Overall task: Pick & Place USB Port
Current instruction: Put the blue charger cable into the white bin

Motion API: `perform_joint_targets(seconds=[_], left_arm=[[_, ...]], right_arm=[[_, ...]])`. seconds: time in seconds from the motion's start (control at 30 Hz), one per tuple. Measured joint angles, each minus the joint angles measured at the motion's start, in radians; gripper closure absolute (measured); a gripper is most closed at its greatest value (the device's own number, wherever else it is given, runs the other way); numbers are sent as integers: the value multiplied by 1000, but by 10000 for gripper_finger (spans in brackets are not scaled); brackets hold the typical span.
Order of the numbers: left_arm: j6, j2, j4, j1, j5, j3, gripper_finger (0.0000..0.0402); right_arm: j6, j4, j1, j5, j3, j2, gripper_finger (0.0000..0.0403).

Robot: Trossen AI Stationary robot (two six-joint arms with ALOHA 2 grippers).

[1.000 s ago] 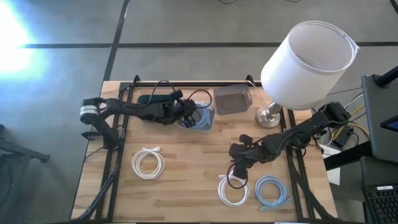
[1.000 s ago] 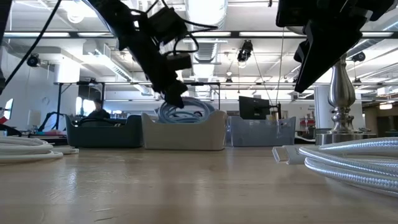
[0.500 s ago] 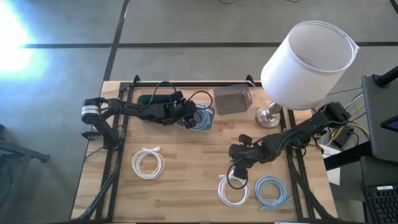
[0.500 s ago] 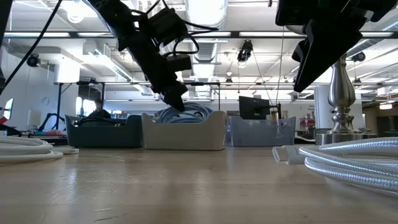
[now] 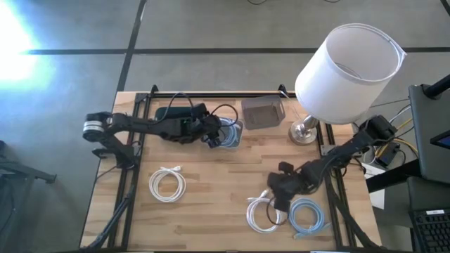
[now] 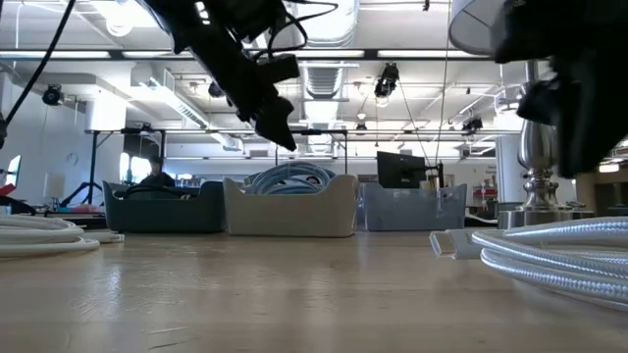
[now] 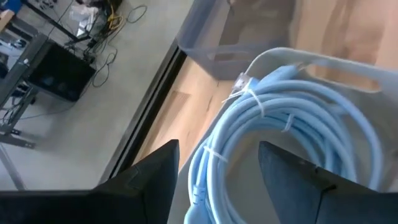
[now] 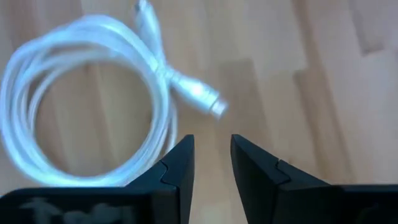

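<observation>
A light-blue coiled cable lies in the white bin at the table's far middle. My left gripper hangs open just above the bin's left side, its fingers half spread over the coil and apart from it. A white coiled cable lies flat on the table near the front right. My right gripper hovers over it, with a narrow gap between its fingers and nothing in that gap. The cable's plug end lies just beyond the fingertips.
Another blue coil lies right of the white one, and a second white coil lies at the front left. A grey bin and a black bin flank the white bin. A lamp stands at the far right.
My left gripper has opened and let go of the blue coil, which has dropped from hanging at the fingers to lying in the white bin; the gripper has then risen a little. My right gripper has moved toward the table's near edge and down over the white coil.
</observation>
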Motion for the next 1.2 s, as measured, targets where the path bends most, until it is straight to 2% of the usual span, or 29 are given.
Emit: perform_joint_targets(seconds=[0.07,0.3,0.47,0.73,0.97,1.2], left_arm=[[6,-9,3,-5,0,1,177],[12,-16,4,-4,0,20,179],[7,-16,14,-4,0,23,179],[7,-16,19,-4,4,23,179],[7,-16,20,-4,8,21,179],[7,-16,20,-4,21,19,179]], right_arm=[[39,-17,39,-6,-4,0,305],[208,-92,143,-226,-15,-5,293],[349,-95,212,-296,-46,-5,284],[388,-94,252,-257,-103,0,270],[325,-88,251,-245,-141,17,268],[335,-83,252,-135,-149,19,287]])
